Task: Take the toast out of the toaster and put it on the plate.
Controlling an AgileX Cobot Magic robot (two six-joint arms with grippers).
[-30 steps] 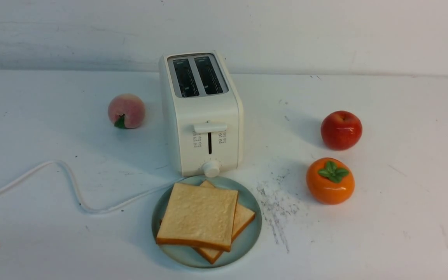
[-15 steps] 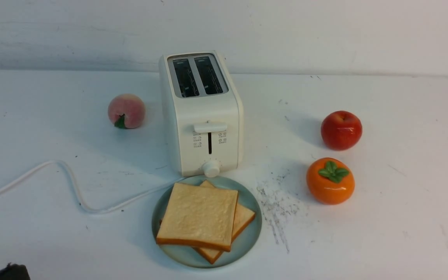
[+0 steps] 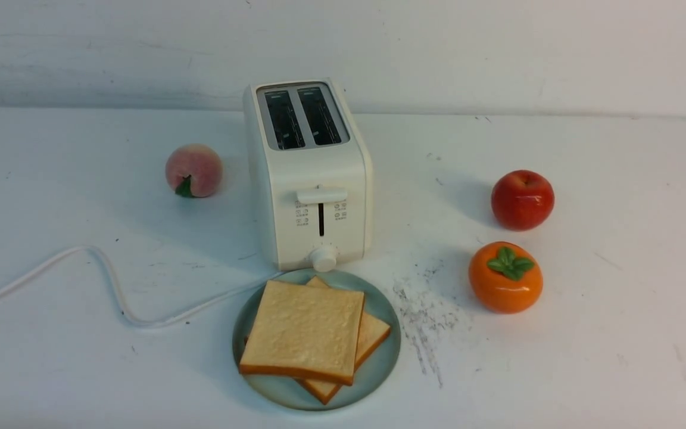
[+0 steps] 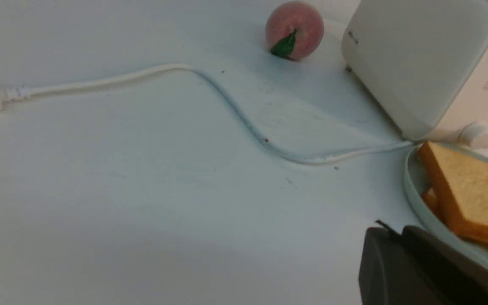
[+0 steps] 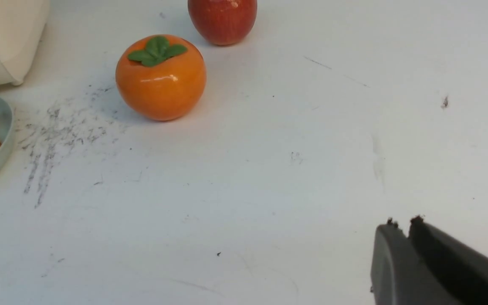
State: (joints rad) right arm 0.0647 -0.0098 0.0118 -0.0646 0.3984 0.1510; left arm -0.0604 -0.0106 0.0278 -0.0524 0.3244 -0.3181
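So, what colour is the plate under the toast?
Pale blue-green; the plate shows best in the front view.

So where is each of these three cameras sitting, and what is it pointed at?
Front view: between the arms, facing the toaster, plate and fruit; no arm shows.
Left wrist view: on the left arm, facing the cord and peach; left gripper at the corner.
Right wrist view: on the right arm, facing the persimmon; right gripper shows.
All three share the plate.

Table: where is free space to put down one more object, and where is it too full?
Free: the table right of the persimmon, and the near-left corner below the cord. Crowded: the toaster touches the plate, which two toast slices fill.
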